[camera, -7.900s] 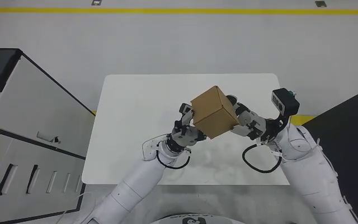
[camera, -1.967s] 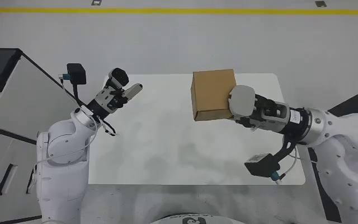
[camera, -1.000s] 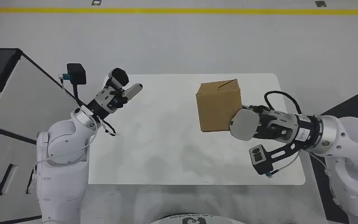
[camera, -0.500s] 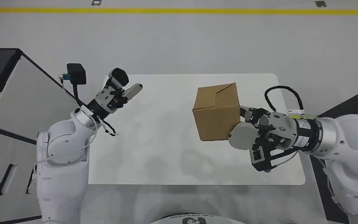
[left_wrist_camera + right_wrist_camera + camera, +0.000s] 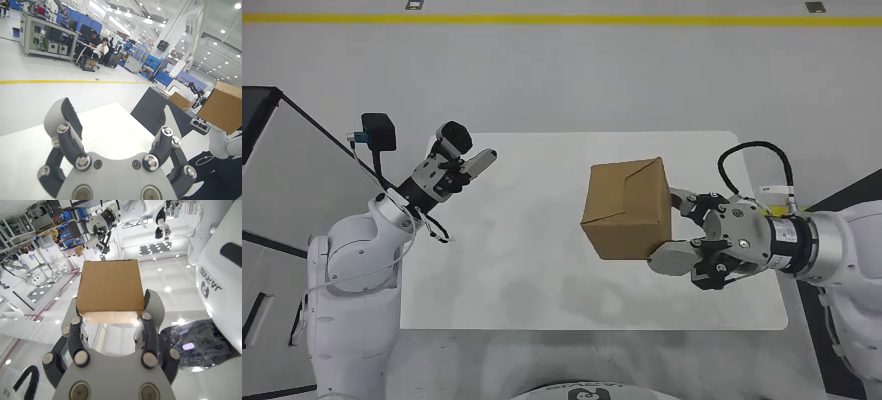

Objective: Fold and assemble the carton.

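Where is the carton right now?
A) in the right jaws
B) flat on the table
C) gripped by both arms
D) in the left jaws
A: the right jaws are shut on two opposite sides of the carton, holding it above the table; the left jaws stand open and empty.

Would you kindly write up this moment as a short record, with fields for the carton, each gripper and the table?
carton: brown cardboard, folded into a closed box, tilted, lifted off the table
right gripper: shut on the carton, one finger on each side of its near end
left gripper: open, empty, near the table's far left corner
table: white, carton's shadow below the box
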